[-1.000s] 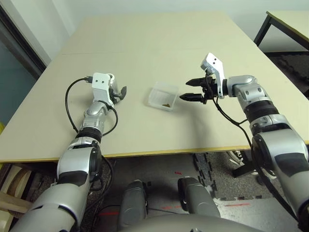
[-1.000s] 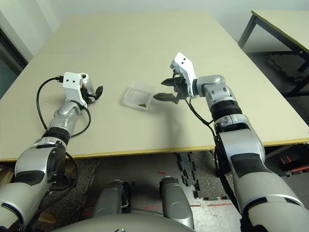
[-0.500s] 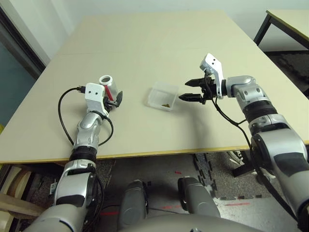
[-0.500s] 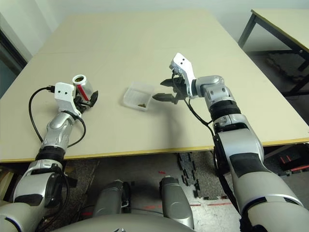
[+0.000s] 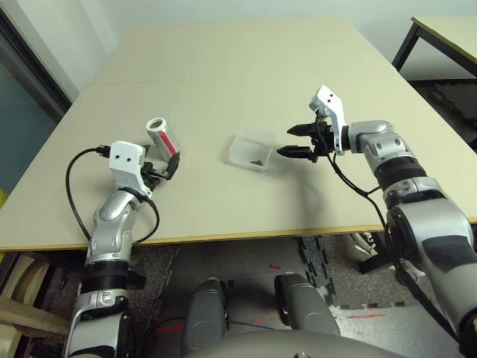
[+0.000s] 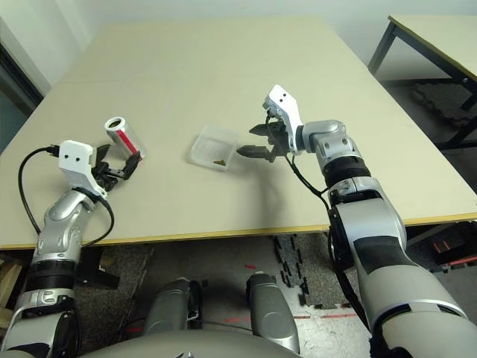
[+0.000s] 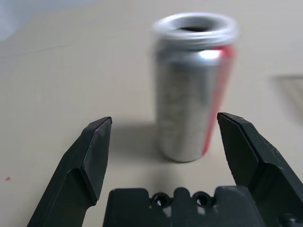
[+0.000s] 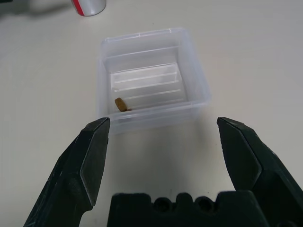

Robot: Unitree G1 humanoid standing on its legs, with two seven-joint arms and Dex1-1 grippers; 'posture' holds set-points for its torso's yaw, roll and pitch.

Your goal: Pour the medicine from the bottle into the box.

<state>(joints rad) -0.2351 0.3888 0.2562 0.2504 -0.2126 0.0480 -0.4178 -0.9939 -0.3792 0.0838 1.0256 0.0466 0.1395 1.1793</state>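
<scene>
The bottle [image 5: 162, 136], silvery with a red stripe and an open round top, stands upright on the table's left side. My left gripper [image 5: 165, 168] is open just in front of it, nearer the table's front edge; in the left wrist view the bottle [image 7: 194, 85] stands beyond the spread fingertips, untouched. The box [image 5: 251, 148], a clear shallow tray, sits at the table's middle. Small brownish medicine [image 8: 121, 104] lies inside it by the wall nearest my right gripper. My right gripper [image 5: 286, 141] hovers open just right of the box [image 8: 151, 78], its fingers pointing at it.
A black cable [image 5: 74, 194] loops from my left wrist over the table's front edge [image 5: 246, 235]. A second table [image 5: 447, 33] stands at the back right. The far half of the beige tabletop [image 5: 246, 67] is bare.
My left arm has drawn back toward the table's front edge, uncovering the bottle, which stays standing. The right gripper has barely moved.
</scene>
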